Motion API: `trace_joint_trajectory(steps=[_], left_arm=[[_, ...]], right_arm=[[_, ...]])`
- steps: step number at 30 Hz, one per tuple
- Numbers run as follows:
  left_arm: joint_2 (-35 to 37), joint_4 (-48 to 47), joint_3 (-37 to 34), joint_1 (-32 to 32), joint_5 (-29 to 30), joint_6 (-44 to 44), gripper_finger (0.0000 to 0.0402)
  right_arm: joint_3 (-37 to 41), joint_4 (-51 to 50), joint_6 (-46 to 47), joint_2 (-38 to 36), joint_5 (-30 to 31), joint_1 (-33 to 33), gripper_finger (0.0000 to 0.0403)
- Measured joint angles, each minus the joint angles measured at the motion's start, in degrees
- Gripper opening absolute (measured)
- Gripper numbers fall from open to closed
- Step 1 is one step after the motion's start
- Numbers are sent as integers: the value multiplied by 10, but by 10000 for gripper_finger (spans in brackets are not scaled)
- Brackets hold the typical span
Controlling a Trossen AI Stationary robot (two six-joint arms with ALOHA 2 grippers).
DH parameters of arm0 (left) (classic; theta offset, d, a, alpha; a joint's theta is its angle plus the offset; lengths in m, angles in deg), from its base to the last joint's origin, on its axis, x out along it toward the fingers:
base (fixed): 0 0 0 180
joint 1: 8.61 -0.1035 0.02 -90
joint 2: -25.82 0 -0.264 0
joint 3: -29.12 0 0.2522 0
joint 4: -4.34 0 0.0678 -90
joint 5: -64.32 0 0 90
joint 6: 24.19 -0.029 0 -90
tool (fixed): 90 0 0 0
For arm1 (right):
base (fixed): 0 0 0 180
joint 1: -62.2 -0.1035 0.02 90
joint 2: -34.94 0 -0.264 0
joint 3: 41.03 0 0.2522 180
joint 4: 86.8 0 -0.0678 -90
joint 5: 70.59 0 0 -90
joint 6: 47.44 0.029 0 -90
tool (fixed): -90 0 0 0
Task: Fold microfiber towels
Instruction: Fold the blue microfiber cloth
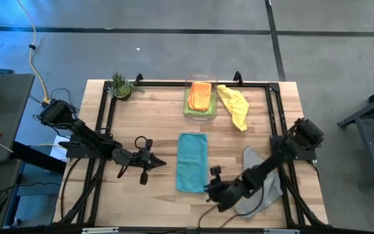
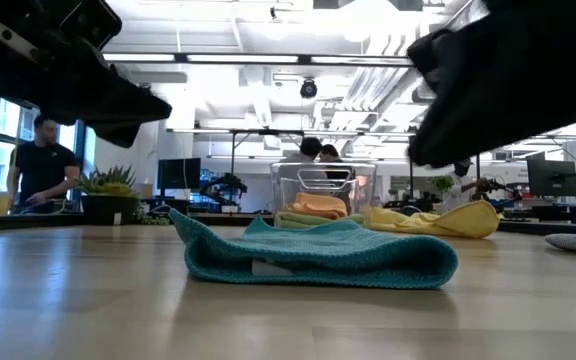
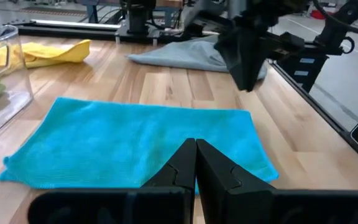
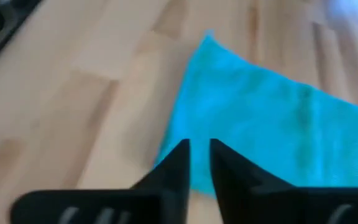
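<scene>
Centrally, clear bin (image 1: 188, 110) holding orange towel (image 1: 200, 95), green towel (image 1: 191, 99) beneath

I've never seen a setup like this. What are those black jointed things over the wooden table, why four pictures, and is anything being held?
Those are two robot arms, each ending in a two-finger gripper. One picture looks down from above, one looks level across the table, and one comes from each arm's wrist.

On the table lies a teal towel, folded into a long strip. A grey towel lies partly under the right arm, a yellow towel beside a clear bin that holds an orange towel on a green one. A small plant stands in a corner.

The left gripper is shut and empty beside the teal towel. The right gripper, slightly parted at the towel's edge, holds nothing.
</scene>
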Motion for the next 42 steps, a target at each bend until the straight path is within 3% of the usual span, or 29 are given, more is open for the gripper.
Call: trace_joint_trajectory(steps=[6,11,16,34,42], left_arm=[[0,-10,0,5,-3,22,0],[-1,-14,0,13,-1,14,0],[-1,-14,0,13,1,14,0],[-2,-20,0,13,0,14,0],[-2,-20,0,13,5,9,0]], right_arm=[[-5,-20,-18,10,-30,-30,139],[-5,-21,-65,34,-14,-33,171],[-5,-16,-110,41,14,-23,168],[-5,18,-203,71,-23,8,148],[-6,4,-226,71,-40,22,103]])
